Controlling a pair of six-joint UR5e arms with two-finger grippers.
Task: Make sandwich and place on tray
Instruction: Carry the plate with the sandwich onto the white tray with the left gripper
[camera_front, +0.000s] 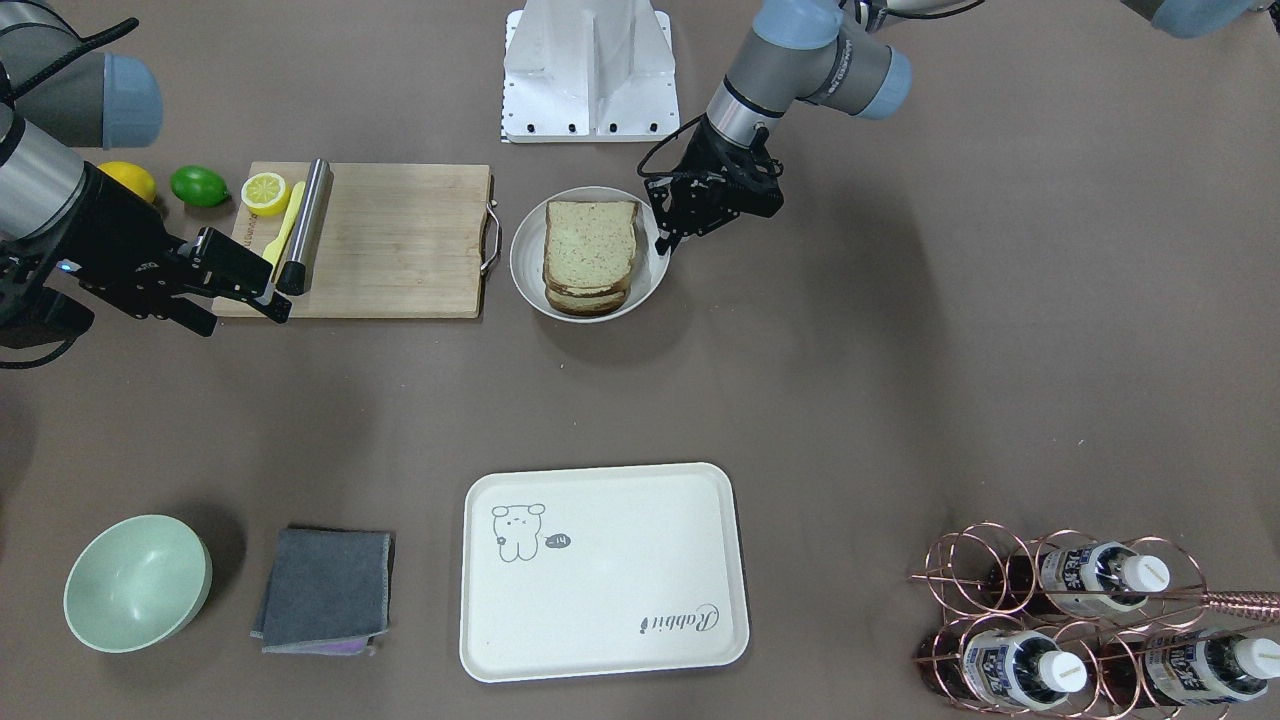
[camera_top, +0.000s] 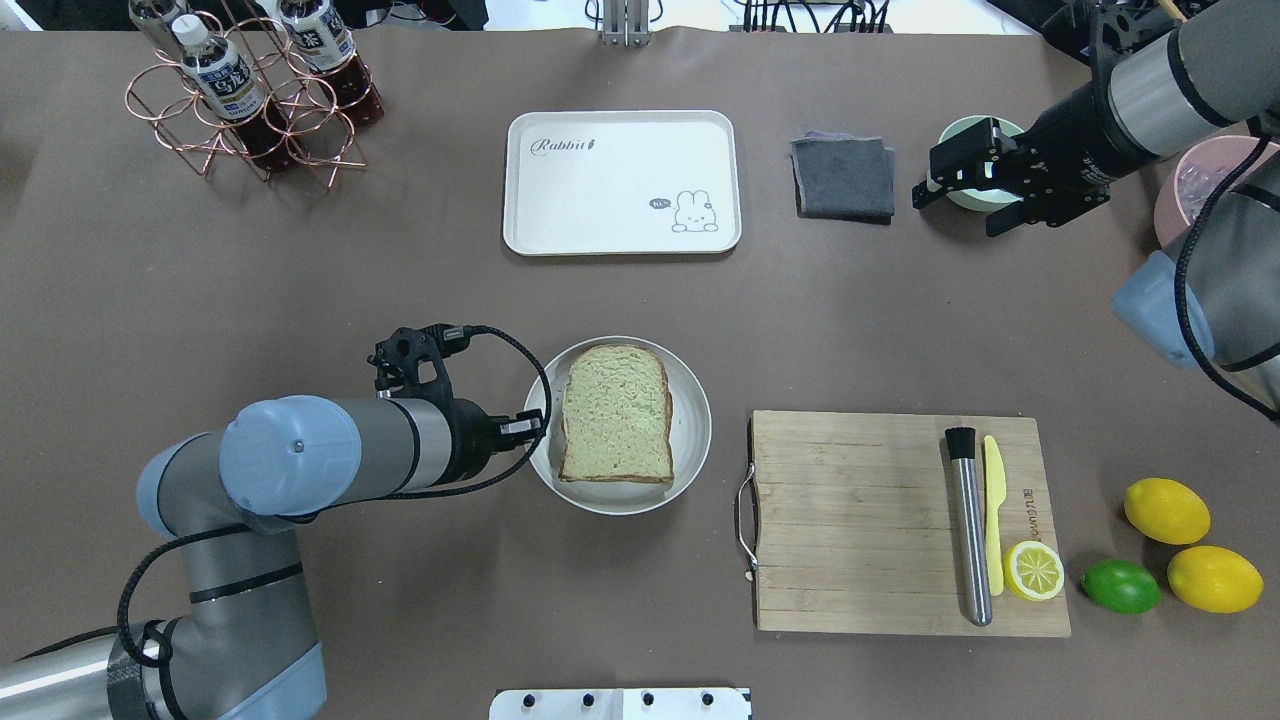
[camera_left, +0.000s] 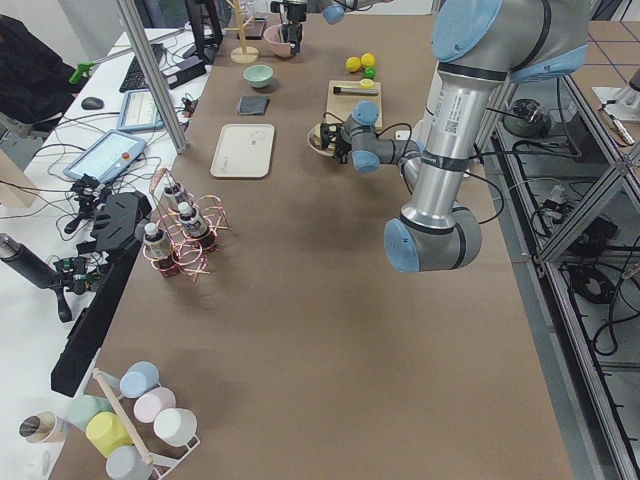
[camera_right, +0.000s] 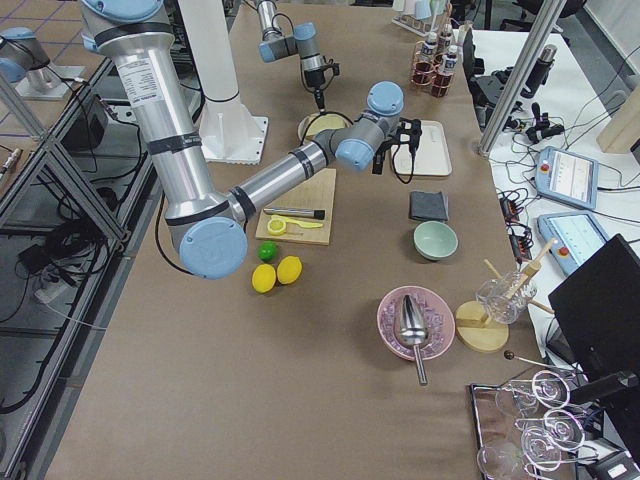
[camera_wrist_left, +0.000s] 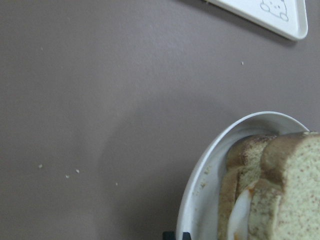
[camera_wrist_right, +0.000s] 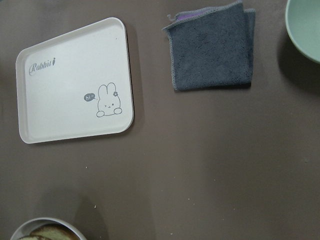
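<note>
Sandwich stacked on plate; left arm in place for the pickup, tray not yet loaded.

The left gripper (camera_front: 668, 232) sits at the plate's (camera_top: 690, 440) left rim, clenched on it. The sandwich lies mid-plate with egg between its slices, its slightly longer axis running away from the robot and its domed edge pointing past the plate toward the tray (camera_top: 620, 180). The right gripper (camera_top: 955, 190) is released and empty, well right of the plate. Judgement: the left arm is nearer.

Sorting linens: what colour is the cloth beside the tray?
Dark grey cloth, purple edging; best in the right wrist view.
</note>
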